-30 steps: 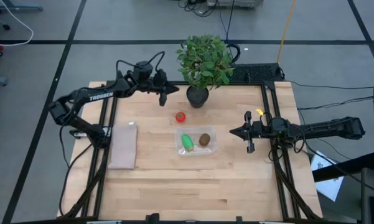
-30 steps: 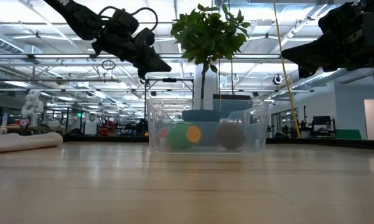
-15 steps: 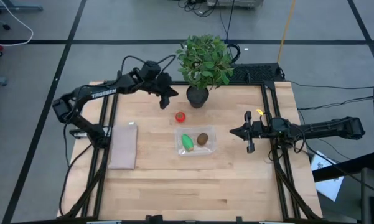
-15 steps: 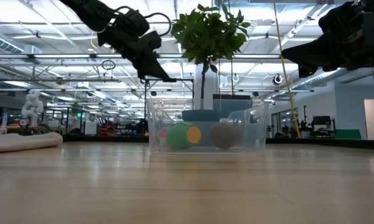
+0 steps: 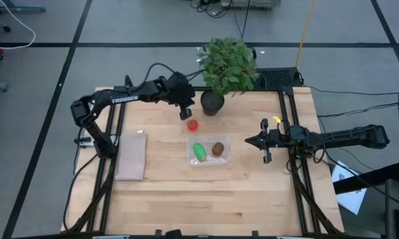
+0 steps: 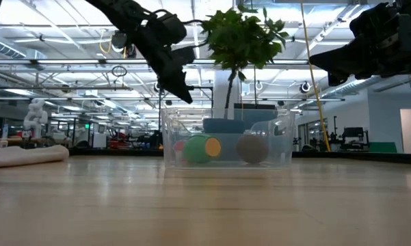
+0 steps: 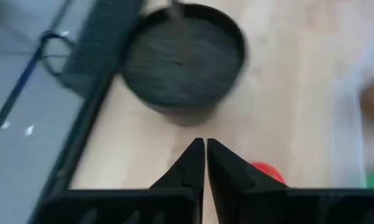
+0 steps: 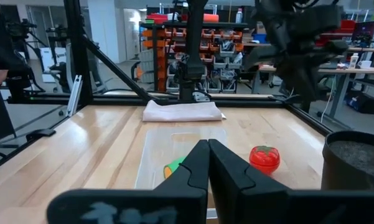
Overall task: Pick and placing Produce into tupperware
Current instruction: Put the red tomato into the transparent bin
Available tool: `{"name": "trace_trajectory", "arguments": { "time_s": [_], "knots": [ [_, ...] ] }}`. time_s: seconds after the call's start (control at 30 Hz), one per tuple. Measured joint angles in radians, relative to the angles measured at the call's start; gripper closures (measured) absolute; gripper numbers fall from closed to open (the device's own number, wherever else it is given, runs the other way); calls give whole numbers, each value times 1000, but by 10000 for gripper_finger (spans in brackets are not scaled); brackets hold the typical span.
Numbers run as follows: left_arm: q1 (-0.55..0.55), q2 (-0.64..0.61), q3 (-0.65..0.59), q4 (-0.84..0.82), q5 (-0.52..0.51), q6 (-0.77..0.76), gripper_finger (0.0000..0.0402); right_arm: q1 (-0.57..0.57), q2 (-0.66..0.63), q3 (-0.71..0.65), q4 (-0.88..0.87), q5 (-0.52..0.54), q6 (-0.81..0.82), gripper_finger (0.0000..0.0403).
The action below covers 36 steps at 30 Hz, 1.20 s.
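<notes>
We see that our left gripper (image 5: pixel 188 114) has moved from beside the potted plant (image 5: pixel 228 66) to just above the red tomato (image 5: pixel 192 124), fingers pressed nearly together. The tomato still lies outside the tupperware (image 5: pixel 209 150); the green piece (image 5: pixel 200 152) and kiwi (image 5: pixel 218 149) are inside. Our right gripper (image 5: pixel 264 141) waits, pressed together.

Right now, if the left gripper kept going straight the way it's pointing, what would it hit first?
Probably the red tomato: the left gripper is tilted down at the table with it just ahead. Depth is unclear; it could meet the black plant pot instead.
</notes>
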Motion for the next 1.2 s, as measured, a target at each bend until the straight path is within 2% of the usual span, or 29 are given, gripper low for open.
{"name": "trace_trajectory", "arguments": {
  "time_s": [0.13,0.4,0.8,1.07,1.2],
  "knots": [
    [6,-1,0,-7,-32,-79,375,0,2,0,-2,0,-2,403],
    [-14,-2,0,-23,-33,-3,399,0,2,0,-2,0,-6,403],
    [47,-3,-1,-82,-71,-83,383,0,2,0,-2,0,1,403],
    [90,-4,-23,-125,-25,84,382,0,2,0,-2,0,2,403],
    [100,-27,-37,-165,-27,273,382,0,2,0,-6,0,2,403]
  ]
}}
